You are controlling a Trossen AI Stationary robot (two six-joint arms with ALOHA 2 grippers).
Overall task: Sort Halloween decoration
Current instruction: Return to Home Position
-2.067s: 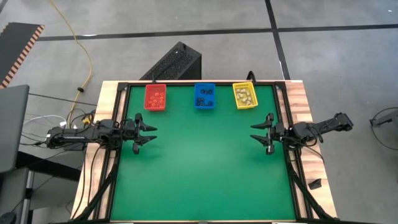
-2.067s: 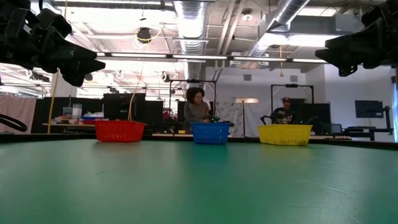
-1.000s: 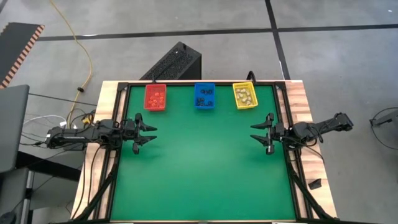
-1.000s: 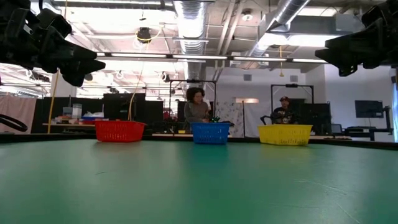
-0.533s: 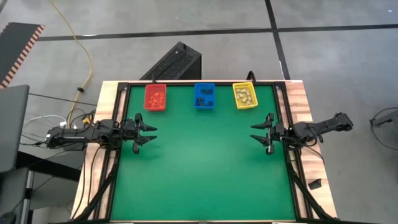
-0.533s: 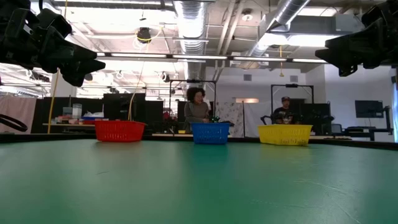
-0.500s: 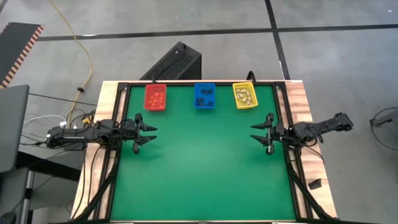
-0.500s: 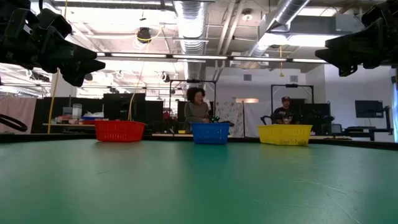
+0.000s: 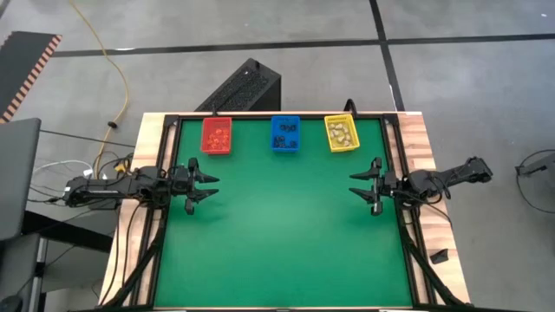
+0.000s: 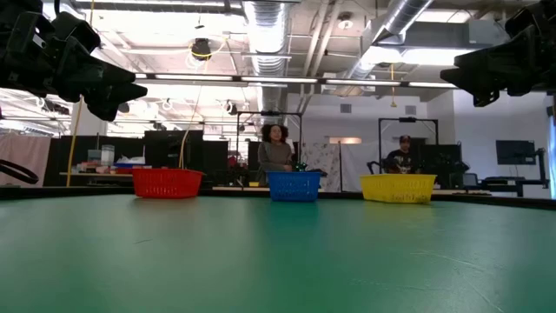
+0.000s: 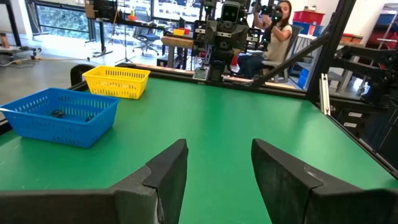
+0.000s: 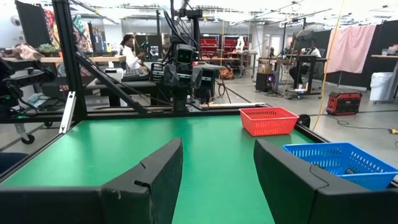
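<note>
The Halloween decoration shows only as small pieces inside three bins along the table's far edge: orange-brown ones in the red bin (image 9: 216,135), black ones in the blue bin (image 9: 285,133), cream-white ones in the yellow bin (image 9: 341,133). My left gripper (image 9: 208,185) stands open above the table's left edge, level, with nothing between its fingers. My right gripper (image 9: 361,186) stands open above the right edge, likewise with nothing in it. Both point toward the middle of the green mat (image 9: 282,234).
A black frame (image 9: 388,147) runs along the mat's left, right and far sides, with wooden strips outside it. In the low view the three bins (image 10: 294,186) stand in a row at the far edge. People sit at desks in the room beyond.
</note>
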